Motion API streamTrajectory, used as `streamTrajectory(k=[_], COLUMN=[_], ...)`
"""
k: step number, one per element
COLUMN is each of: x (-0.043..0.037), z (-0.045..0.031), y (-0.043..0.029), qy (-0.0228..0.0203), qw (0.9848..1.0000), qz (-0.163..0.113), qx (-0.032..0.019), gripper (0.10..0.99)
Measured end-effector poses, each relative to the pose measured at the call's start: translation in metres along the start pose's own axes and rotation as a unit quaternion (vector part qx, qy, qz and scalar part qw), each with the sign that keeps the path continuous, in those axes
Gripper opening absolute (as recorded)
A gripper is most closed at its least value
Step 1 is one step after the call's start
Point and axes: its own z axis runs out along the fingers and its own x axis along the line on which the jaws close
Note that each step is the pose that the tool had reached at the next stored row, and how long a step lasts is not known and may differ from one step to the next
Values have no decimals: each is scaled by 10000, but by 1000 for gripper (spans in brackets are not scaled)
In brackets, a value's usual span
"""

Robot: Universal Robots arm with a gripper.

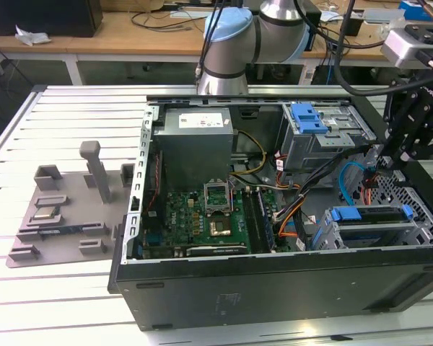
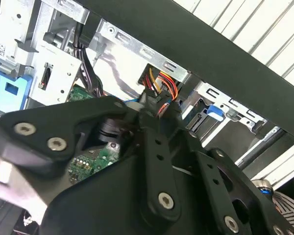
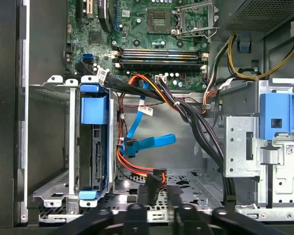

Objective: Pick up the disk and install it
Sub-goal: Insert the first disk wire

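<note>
Already the disk sits upright in its cage inside the computer case, so the install looks nearly done. Fingertips of the end effector seem to be letting go of a black cable plug, though I cannot tell for sure. The exterior view adds the grey fixture on the table.
</note>
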Motion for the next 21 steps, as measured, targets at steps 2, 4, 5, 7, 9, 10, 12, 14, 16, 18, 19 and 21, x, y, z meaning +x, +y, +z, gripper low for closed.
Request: streamTrajectory(k=[2,4,5,7,9,10,12,14,16,18,19,21], x=[-1,-10,-14,-16,-16,-15,-15,-15,-15,-15,-15,-15], z=[1,38,57,97,137,146,159,160,159,160,160,160], y=[0,-1,-2,-2,-3,-4,-4,-4,-4,-4,-4,-4], qy=[1,15,17,25,68,90,140,147,148,148,148,148], qw=[10000,10000,10000,10000,10000,10000,9999,9999,9999,9999,9999,9999], qz=[0,0,0,1,2,2,3,4,3,3,3,3], qx=[0,0,0,0,0,0,-1,-1,-1,-1,-1,-1], gripper=[361,361,361,361,361,361,361,361,361,361,345,282])
